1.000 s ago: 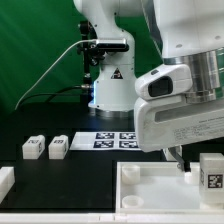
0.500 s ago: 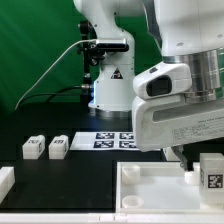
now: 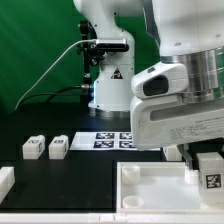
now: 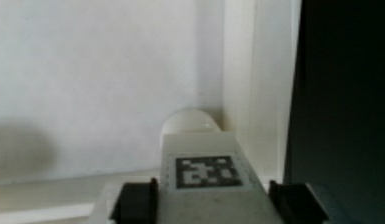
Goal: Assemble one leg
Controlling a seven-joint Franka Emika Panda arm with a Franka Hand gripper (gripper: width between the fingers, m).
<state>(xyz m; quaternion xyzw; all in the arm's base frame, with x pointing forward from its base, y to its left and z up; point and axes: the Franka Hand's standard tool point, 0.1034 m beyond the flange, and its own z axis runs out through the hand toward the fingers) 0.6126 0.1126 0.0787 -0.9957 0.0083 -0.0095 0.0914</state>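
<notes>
My gripper (image 3: 203,160) is shut on a leg (image 3: 210,172), a small white block with a black-and-white tag. It holds the leg upright over the right corner of the white tray (image 3: 150,188). In the wrist view the leg (image 4: 207,150) sits between my two dark fingers (image 4: 143,203). Its rounded far end lies close to the tray floor (image 4: 100,80), beside the raised rim (image 4: 265,70). Whether the leg touches the tray is not clear. Two more legs (image 3: 33,148) (image 3: 58,147) lie on the black table at the exterior view's left.
The marker board (image 3: 115,140) lies flat behind the tray, in front of the robot base (image 3: 108,85). Another white part (image 3: 5,180) shows at the exterior view's lower left edge. Black table (image 4: 349,90) runs beyond the tray rim.
My gripper with the leg has shifted slightly toward the exterior view's left. The other parts have not moved.
</notes>
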